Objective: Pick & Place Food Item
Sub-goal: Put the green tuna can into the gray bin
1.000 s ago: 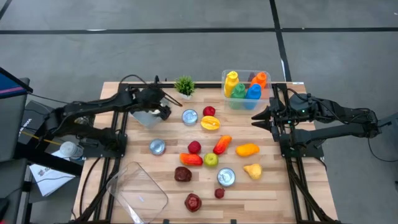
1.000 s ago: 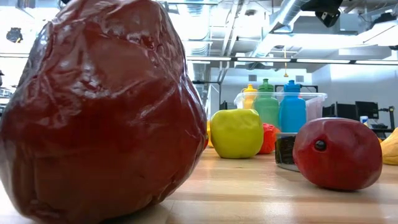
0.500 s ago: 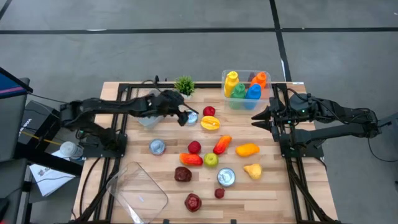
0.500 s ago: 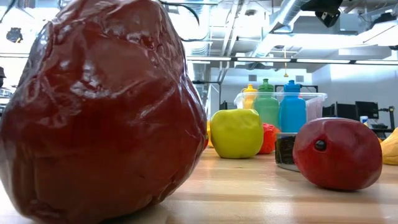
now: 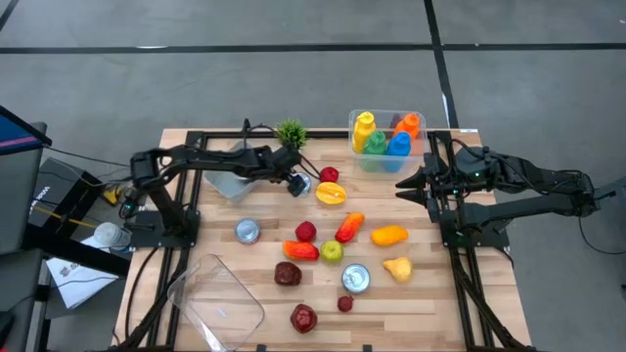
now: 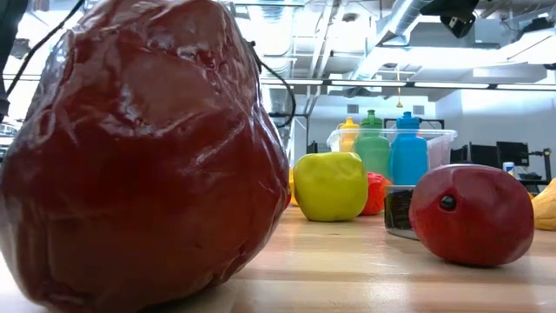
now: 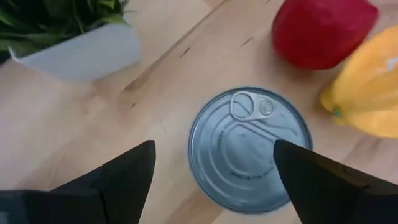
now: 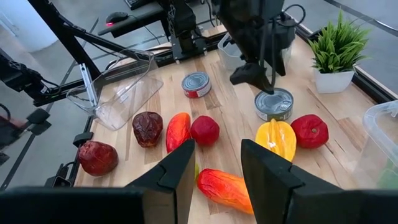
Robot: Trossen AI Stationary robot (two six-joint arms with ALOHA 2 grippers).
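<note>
My left gripper point(image 5: 294, 183) hangs open just above a silver can point(image 7: 249, 149) that stands on its base on the wooden table, next to a small potted plant point(image 5: 290, 135). Its two fingers stand on either side of the can's lid without touching it. The right wrist view shows the same gripper point(image 8: 257, 76) over the can point(image 8: 273, 104). A red fruit point(image 5: 329, 175) and a yellow pepper point(image 5: 331, 193) lie just to the can's right. My right gripper point(image 5: 403, 186) waits open at the table's right, holding nothing.
More toy fruit and vegetables point(image 5: 333, 251) and two other cans point(image 5: 246, 231) point(image 5: 356, 278) are scattered mid-table. A clear bin of coloured bottles point(image 5: 387, 137) stands at the back just right of centre, a clear tub point(image 5: 217, 298) near left, and a small clear cup point(image 5: 231, 182) under the left arm.
My left gripper has travelled toward the table's right edge and downward, from above the clear cup to just over the silver can beside the plant. The objects have stayed where they were.
</note>
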